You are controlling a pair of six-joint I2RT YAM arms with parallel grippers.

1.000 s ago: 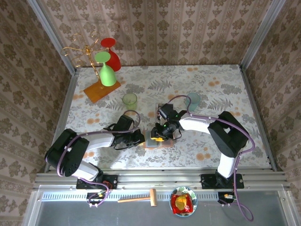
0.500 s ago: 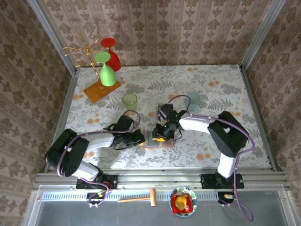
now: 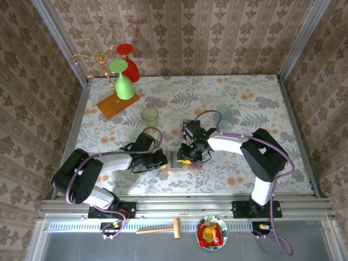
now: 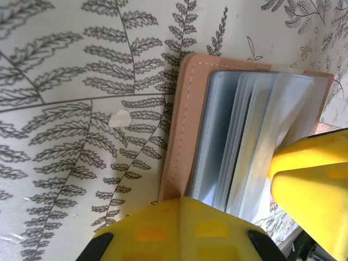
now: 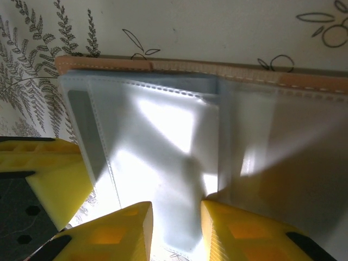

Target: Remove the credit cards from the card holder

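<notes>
The card holder (image 3: 176, 162) lies open on the flowered table between both arms: a tan cover (image 4: 182, 125) with grey-blue clear sleeves (image 5: 163, 157) fanned out. My left gripper (image 4: 190, 205) is shut, its yellow tips at the holder's left end. My right gripper (image 5: 176, 225) comes in from the other side; its fingers (image 5: 122, 234) stand apart over the top sleeve, and that sleeve shows in the gap between them. The right gripper's yellow finger (image 4: 310, 174) rests on the sleeves' far end. The credit cards are hidden; no card face can be made out in the sleeves.
A gold rack on an orange base (image 3: 117, 103) holds a green glass (image 3: 124, 84) and a red glass (image 3: 128, 60) at the back left. A green cup (image 3: 150, 115) and a pale blue cup (image 3: 223, 114) stand behind the arms. A small flat thing (image 3: 184, 126) lies by the right wrist.
The right gripper has shifted slightly toward the near edge over the holder. The left arm and the holder have stayed put.
</notes>
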